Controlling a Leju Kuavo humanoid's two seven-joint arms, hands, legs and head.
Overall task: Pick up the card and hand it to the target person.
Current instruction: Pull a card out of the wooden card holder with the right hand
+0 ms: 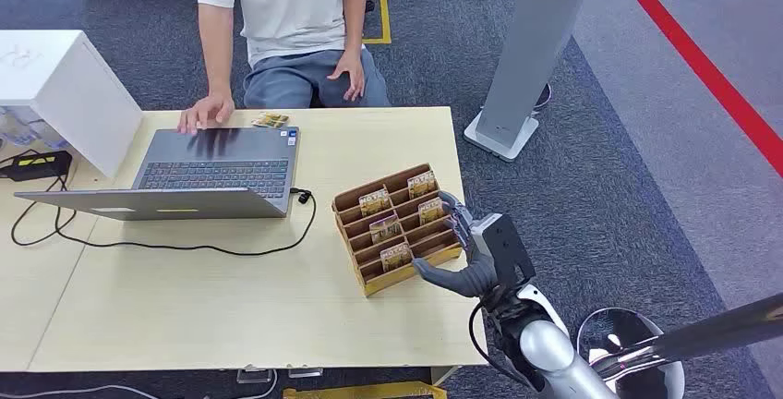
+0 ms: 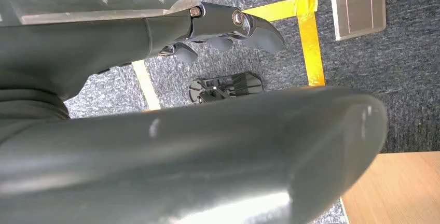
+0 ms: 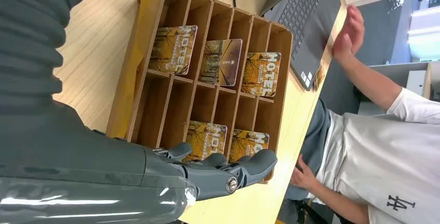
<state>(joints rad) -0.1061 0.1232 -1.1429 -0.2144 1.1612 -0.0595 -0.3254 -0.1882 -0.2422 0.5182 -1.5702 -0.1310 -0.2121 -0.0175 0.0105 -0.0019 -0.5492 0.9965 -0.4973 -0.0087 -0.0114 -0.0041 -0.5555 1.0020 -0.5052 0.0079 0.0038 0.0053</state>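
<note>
A wooden card rack [image 1: 355, 272] stands on the table's right part, holding several hotel cards [image 1: 375, 201]. My right hand [image 1: 467, 249] sits at the rack's right end, open, thumb by the front corner and fingers reaching over the right column. In the right wrist view its dark fingers [image 3: 228, 169] lie just over two cards [image 3: 207, 138] in the nearer column; nothing is pinched. The rack [image 3: 127, 79] shows three more cards [image 3: 220, 60]. A person [image 1: 295, 11] sits across the table. My left hand [image 2: 155, 37] hangs over the floor, holding nothing.
An open laptop [image 1: 217, 168] lies at the table's left, the person's hand [image 1: 205, 113] on its far edge. A loose card [image 1: 270, 120] lies beside it. A black cable [image 1: 185, 247] loops across the table. A white box [image 1: 55, 85] and grey pillar [image 1: 531, 57] stand nearby.
</note>
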